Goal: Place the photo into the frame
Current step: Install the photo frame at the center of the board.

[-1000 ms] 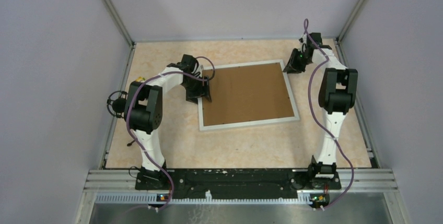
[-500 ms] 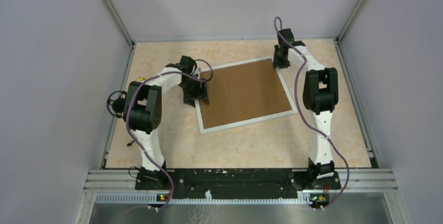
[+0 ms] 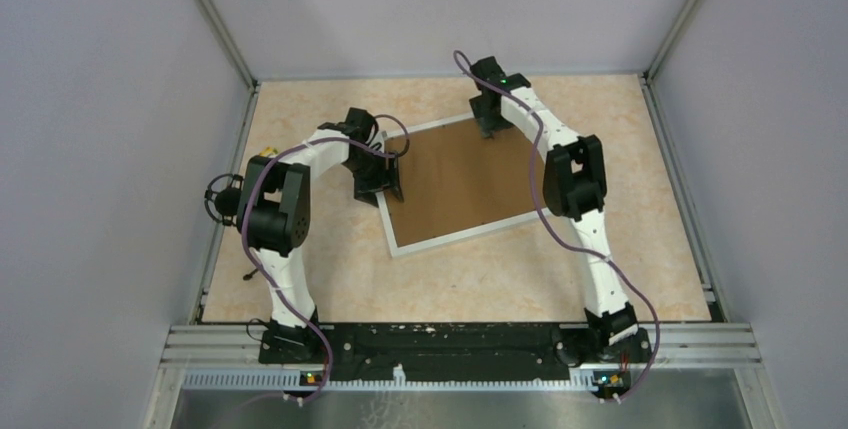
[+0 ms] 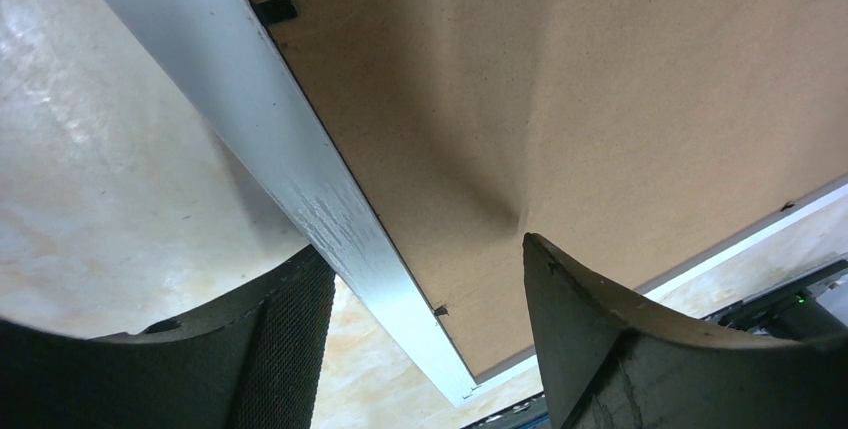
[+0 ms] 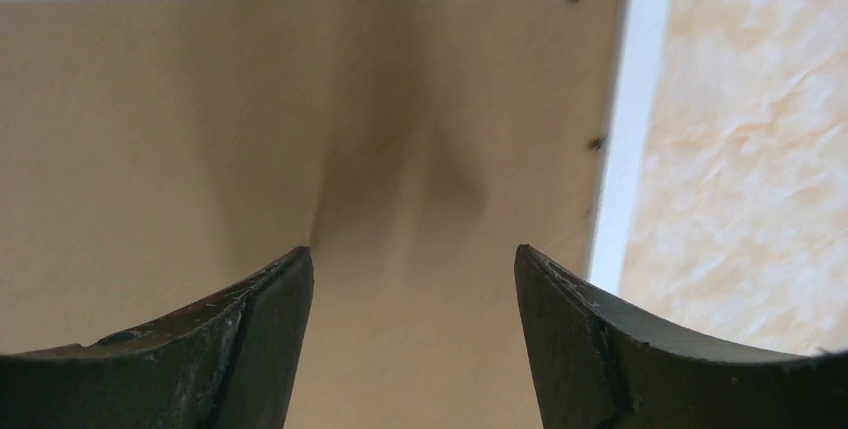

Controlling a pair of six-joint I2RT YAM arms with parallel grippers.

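Note:
The frame (image 3: 465, 233) lies face down and skewed on the table, its thin white bars around a plain brown backing board (image 3: 455, 179). The photo is hidden. My left gripper (image 3: 385, 184) is low at the frame's left side. In the left wrist view it (image 4: 425, 259) is open, straddling the white bar (image 4: 290, 164), with one finger outside it and the other over the board (image 4: 560, 79). My right gripper (image 3: 490, 129) hovers at the frame's far edge. The right wrist view shows it (image 5: 412, 254) open over the board (image 5: 200, 129), nothing between its fingers, near a frame corner (image 5: 625, 9).
Grey enclosure walls with metal posts (image 3: 215, 19) ring the beige marbled table (image 3: 470, 284). An aluminium rail (image 3: 450, 344) carrying both arm bases runs along the near edge. Small black clips (image 4: 275, 9) sit along the board's rim.
The right arm swung left from the frame's far right corner to the far edge, and its jaws opened. The frame turned counter-clockwise with it. The left arm stayed put.

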